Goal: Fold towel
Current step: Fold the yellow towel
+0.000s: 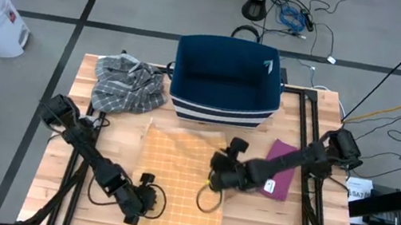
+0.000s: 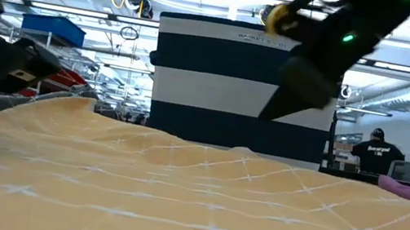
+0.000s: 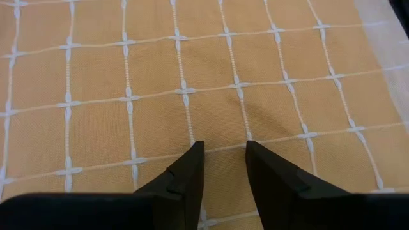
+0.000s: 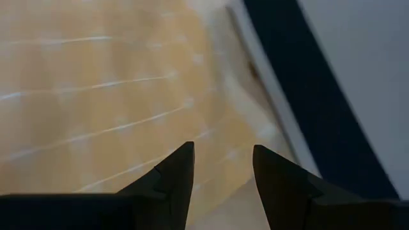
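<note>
An orange towel with a white grid [image 1: 174, 177] lies spread flat on the wooden table, with shallow wrinkles in the low view [image 2: 201, 189]. My left gripper [image 1: 142, 199] is low at the towel's near left part, fingers slightly open and pointing down at the cloth [image 3: 223, 150]. My right gripper [image 1: 215, 175] hangs open above the towel's right half, clear of it [image 2: 310, 74]. Its wrist view [image 4: 222, 160] shows the towel's far edge [image 4: 217, 83] beside the basket. My left gripper points down onto the towel's flat surface [image 3: 220, 121] from above, with its fingertips [image 3: 192, 153] right at the cloth. Whether they touch it I cannot tell.
A navy basket with white stripes [image 1: 226, 80] stands at the towel's far edge. A crumpled grey plaid cloth [image 1: 128, 85] lies at the far left, and a purple cloth [image 1: 279, 173] lies under the right arm. A person [image 2: 377, 150] is in the room beyond.
</note>
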